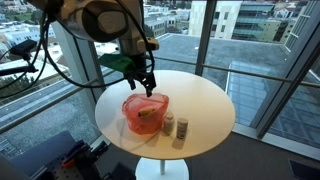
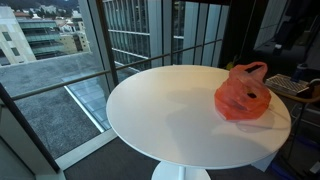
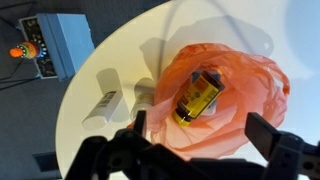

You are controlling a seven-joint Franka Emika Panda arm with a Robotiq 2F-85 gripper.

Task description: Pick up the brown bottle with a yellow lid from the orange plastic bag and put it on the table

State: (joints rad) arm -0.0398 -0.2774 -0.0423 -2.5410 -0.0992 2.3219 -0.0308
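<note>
An orange plastic bag (image 3: 240,80) lies open on the round white table (image 3: 120,60). In it lies a brown bottle (image 3: 198,98) with a yellow label, on its side; its lid end points toward the lower left. My gripper (image 3: 203,135) is open and empty, its two fingers spread wide above the bag on either side of the bottle. In an exterior view my gripper (image 1: 143,85) hangs just above the bag (image 1: 143,112), where a yellowish patch of the bottle (image 1: 148,116) shows. The bag also shows in an exterior view (image 2: 243,93); the gripper is not clear there.
Two small bottles (image 1: 168,126) (image 1: 182,130) stand on the table right beside the bag, and show in the wrist view as white shapes (image 3: 108,100) (image 3: 145,95). A grey control box (image 3: 60,45) sits on the floor. Glass walls surround the table.
</note>
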